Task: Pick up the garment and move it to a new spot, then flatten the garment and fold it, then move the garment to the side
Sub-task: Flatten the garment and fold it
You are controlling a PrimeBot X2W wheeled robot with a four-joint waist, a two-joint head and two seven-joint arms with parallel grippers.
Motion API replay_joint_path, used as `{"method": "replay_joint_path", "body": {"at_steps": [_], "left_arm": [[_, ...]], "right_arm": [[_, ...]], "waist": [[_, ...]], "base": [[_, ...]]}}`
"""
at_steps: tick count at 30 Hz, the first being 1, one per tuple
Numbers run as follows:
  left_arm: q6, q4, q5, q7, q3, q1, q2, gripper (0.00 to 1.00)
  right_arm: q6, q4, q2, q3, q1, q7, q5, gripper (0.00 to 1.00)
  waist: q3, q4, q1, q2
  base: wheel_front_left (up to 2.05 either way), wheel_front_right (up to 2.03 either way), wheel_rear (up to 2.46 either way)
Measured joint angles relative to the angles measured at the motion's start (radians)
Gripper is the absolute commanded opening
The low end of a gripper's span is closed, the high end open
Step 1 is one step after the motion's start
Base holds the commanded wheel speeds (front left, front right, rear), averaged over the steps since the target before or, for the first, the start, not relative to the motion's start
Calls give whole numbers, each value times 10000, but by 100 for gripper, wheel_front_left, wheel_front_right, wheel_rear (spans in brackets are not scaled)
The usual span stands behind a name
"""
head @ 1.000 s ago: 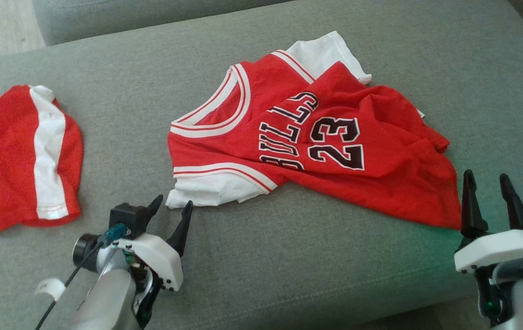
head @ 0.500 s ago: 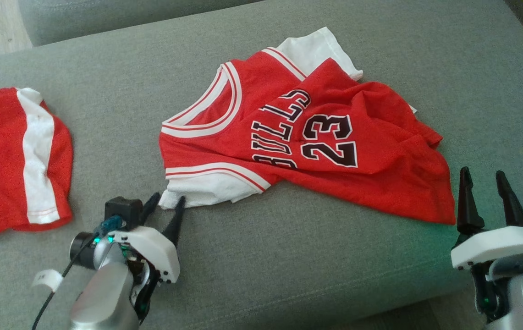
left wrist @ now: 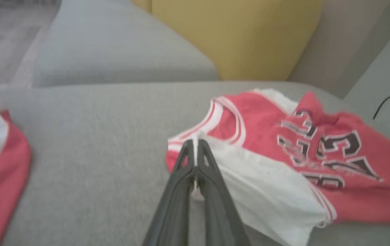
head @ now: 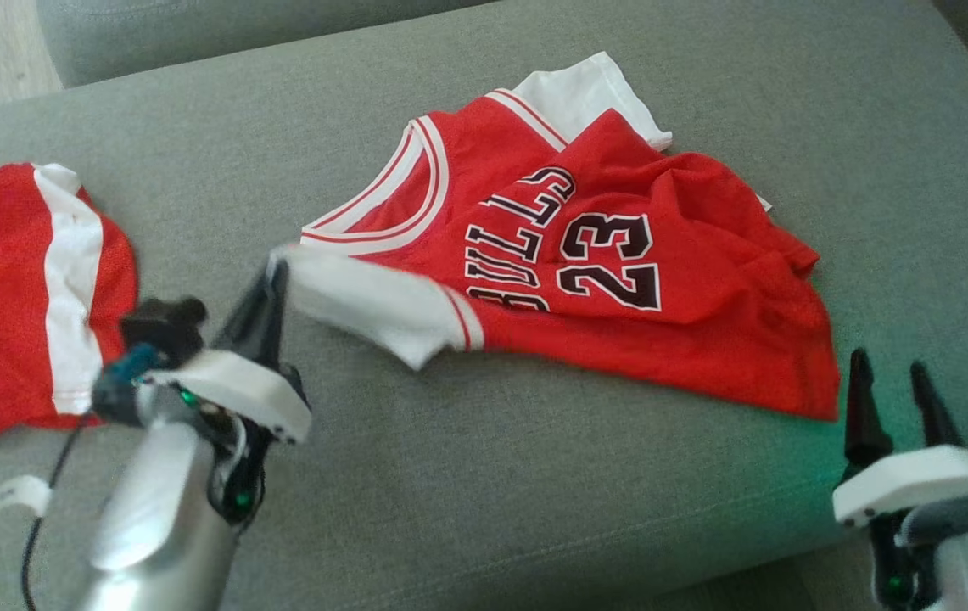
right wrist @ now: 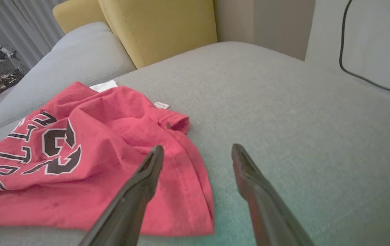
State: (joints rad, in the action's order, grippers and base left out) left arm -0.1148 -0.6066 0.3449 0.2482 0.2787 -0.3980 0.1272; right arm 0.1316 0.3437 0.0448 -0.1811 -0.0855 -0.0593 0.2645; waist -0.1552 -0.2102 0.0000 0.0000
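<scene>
The garment (head: 585, 255) is a red jersey with white sleeves and "BULLS 23" lettering, lying crumpled on the grey sofa seat (head: 534, 492). My left gripper (head: 278, 270) is shut on the edge of the near white sleeve (head: 365, 301) and holds it raised off the seat, so the sleeve stretches out from the jersey. In the left wrist view the left gripper (left wrist: 195, 143) has the white cloth pinched between its closed fingers, with the garment (left wrist: 259, 119) to the right. My right gripper (head: 886, 361) stands open just beside the jersey's red hem corner (right wrist: 195, 218), holding nothing; the right gripper (right wrist: 197, 148) hovers above that hem.
Red shorts (head: 17, 280) with a white stripe lie at the seat's left end. A yellow cushion (right wrist: 160, 27) and a grey armrest (right wrist: 61, 61) stand behind the seat. A black cable (right wrist: 345, 61) hangs at the far right. The seat's front edge runs just below both grippers.
My left gripper has closed on the white sleeve's edge and lifted it up and away from the seat, pulling the sleeve out. The right gripper has moved slightly lower.
</scene>
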Motion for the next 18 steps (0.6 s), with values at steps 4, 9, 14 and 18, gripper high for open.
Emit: {"method": "replay_joint_path", "body": {"at_steps": [4, 9, 14, 18], "left_arm": [[188, 1457, 10, 12, -587, 282, -8, 0], [194, 2263, -12, 13, -708, 931, -25, 0], [192, 2481, -48, 13, -635, 1099, -27, 0], [192, 2483, -90, 13, -579, 1099, -27, 0]], "right_arm": [[0, 1066, -6, 303, 226, -63, 742, 100], [0, 2266, -2, 1057, 255, -173, 1799, 100], [0, 2978, -10, 1941, -40, -307, 2853, 100], [0, 3296, 10, 2374, -305, -589, 3300, 100]], "waist": [[73, 21, 0, 0], [105, 51, 0, 0], [90, 81, 0, 0], [55, 121, 0, 0]], "base": [[0, 0, 0], [0, 0, 0], [0, 0, 0], [0, 0, 0]]}}
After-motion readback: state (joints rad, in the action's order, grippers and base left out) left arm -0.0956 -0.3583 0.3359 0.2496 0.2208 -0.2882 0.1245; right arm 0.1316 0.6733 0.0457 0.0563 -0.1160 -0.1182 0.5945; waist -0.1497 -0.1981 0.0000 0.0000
